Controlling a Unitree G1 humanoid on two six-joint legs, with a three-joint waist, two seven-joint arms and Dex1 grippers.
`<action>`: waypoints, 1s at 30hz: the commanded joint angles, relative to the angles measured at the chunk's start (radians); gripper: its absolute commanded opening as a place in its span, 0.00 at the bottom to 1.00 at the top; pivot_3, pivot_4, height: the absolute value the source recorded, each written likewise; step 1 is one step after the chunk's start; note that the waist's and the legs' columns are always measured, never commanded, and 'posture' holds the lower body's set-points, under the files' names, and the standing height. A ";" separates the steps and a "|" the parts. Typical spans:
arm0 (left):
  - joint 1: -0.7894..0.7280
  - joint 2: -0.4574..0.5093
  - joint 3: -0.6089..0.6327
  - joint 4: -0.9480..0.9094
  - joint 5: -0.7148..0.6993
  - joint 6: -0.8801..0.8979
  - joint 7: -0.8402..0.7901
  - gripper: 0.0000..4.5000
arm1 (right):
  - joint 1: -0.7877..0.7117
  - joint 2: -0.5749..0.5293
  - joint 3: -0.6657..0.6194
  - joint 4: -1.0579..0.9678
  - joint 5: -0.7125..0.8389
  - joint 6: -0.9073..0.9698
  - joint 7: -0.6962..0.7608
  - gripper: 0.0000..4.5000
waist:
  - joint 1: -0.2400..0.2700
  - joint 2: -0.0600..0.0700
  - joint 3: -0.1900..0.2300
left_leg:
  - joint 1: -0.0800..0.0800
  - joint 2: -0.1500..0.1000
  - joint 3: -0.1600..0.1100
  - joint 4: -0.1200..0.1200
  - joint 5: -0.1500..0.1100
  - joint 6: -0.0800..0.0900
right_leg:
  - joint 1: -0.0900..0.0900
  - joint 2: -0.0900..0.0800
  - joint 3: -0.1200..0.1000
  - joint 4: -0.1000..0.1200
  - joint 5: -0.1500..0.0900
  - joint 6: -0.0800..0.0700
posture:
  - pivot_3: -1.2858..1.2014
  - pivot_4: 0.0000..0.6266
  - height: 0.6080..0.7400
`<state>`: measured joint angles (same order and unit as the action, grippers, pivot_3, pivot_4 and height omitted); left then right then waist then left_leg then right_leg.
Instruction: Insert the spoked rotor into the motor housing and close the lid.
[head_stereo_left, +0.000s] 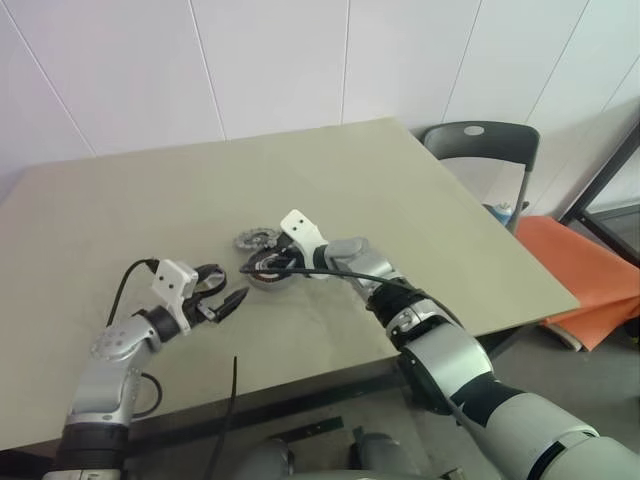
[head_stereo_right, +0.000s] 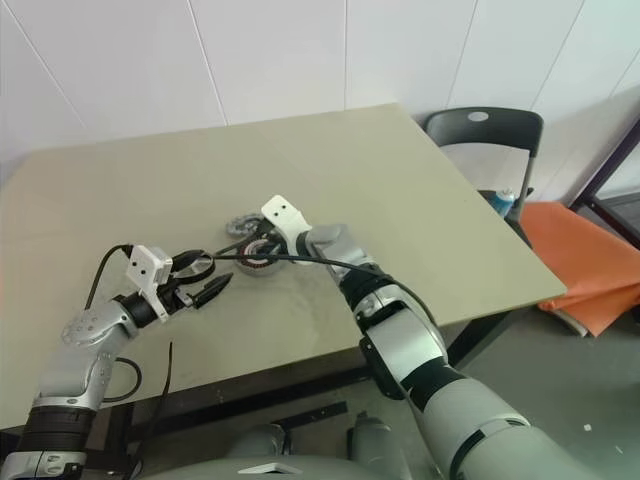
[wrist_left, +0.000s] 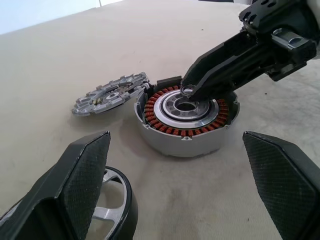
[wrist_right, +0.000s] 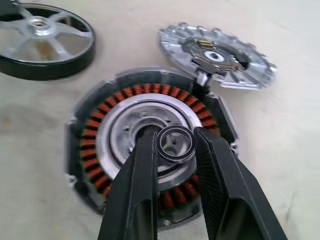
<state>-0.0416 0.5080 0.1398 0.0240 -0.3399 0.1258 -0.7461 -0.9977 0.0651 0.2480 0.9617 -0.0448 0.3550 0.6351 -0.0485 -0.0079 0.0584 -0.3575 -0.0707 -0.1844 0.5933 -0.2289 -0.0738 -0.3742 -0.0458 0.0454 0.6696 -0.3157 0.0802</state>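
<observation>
Right gripper (head_stereo_right: 247, 257) reaches over the motor housing (head_stereo_right: 262, 266) on the beige table (head_stereo_right: 400, 190). Lid (head_stereo_right: 240, 224) lies just beyond the housing. Left gripper (head_stereo_right: 205, 280) hovers nearby, fingers apart. Black chair (head_stereo_right: 485, 135) beyond the table's far corner.

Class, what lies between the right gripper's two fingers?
A small metal ring, pinched by the right gripper above the motor housing; the right wrist view shows it.
</observation>
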 joint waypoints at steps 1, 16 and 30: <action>0.000 0.001 0.022 -0.048 -0.019 -0.003 0.003 1.00 | -0.025 0.037 -0.026 -0.003 0.013 -0.025 -0.016 0.16 | -0.001 0.000 0.000 | 0.000 0.000 0.000 0.000 0.000 0.000 | 0.000 0.000 0.000 0.000 0.000 0.000 | 0.52 0.00 1.00; 0.017 0.001 0.019 -0.072 -0.029 0.014 0.006 1.00 | -0.026 0.074 -0.059 0.017 0.026 -0.018 -0.054 0.16 | 0.001 0.000 0.000 | 0.000 0.000 0.000 0.000 0.000 0.000 | 0.000 0.000 0.000 0.000 0.000 0.000 | 0.52 0.00 1.00; 0.024 0.003 0.024 -0.074 -0.032 0.015 0.006 1.00 | -0.014 0.067 -0.036 0.017 0.008 0.012 -0.021 0.16 | 0.001 0.000 0.000 | 0.000 0.000 0.000 0.000 0.000 0.000 | 0.000 0.000 0.000 0.000 0.000 0.000 | 0.52 0.00 1.00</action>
<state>-0.0130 0.5046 0.1403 -0.0152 -0.3595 0.1468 -0.7408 -0.9976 0.1206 0.2089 0.9886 -0.0305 0.3671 0.6101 -0.0473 -0.0078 0.0583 -0.3573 -0.0707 -0.1847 0.5936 -0.2289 -0.0738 -0.3739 -0.0455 0.0457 0.6700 -0.3158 0.0801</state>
